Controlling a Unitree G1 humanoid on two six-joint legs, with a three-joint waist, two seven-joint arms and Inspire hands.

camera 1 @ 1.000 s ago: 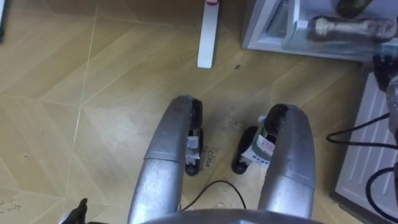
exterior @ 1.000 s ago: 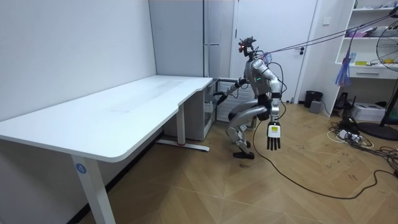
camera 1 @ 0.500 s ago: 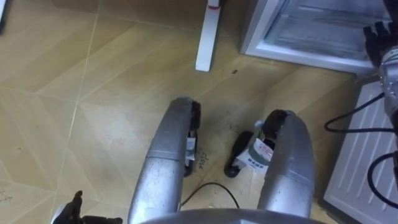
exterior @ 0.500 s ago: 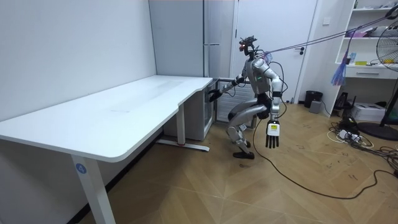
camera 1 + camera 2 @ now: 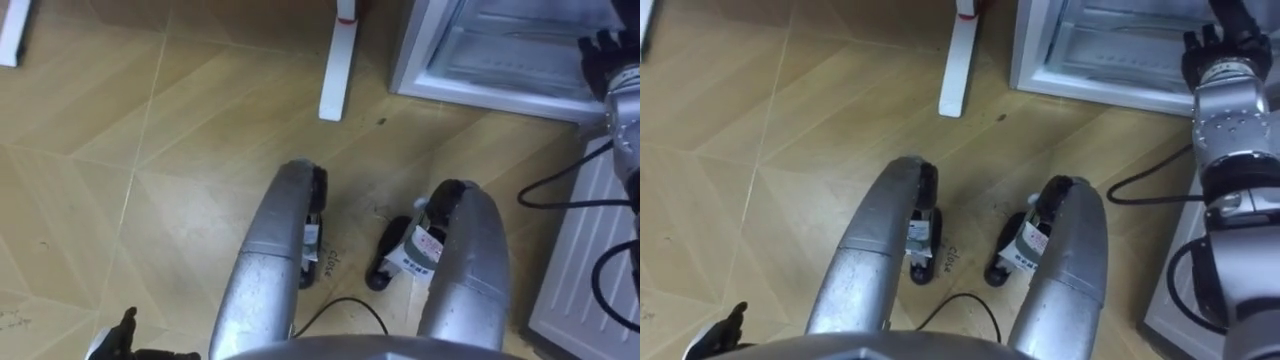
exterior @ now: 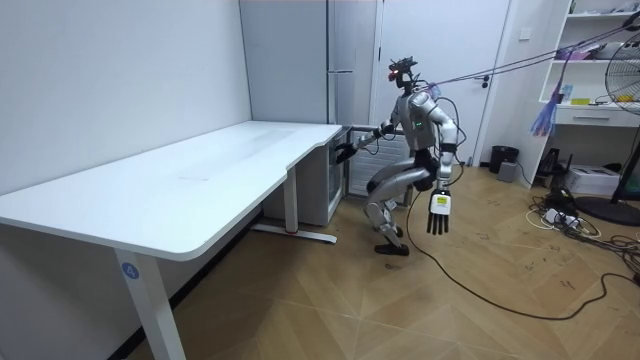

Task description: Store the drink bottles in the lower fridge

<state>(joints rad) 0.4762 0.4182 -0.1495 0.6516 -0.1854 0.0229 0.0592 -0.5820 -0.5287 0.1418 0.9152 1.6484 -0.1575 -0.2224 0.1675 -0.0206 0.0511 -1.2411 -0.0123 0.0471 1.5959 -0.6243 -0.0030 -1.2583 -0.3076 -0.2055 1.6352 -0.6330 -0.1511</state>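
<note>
Over the floor (image 5: 150,180) our left hand (image 6: 438,210) hangs near, fingers straight and empty. Far right, our right hand (image 5: 1222,42) is at the open fridge (image 5: 1090,95), and we cannot tell how its fingers stand. Where the drinks are we cannot tell; we judge them stiff, slick and weighty, best taken mid-body.

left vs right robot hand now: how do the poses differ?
The left robot hand hangs straight down beside the crouching robot; the right robot hand is stretched forward. The left robot hand is over the floor, away from the fridge; the right robot hand is at the open fridge. Both are dark.
</note>
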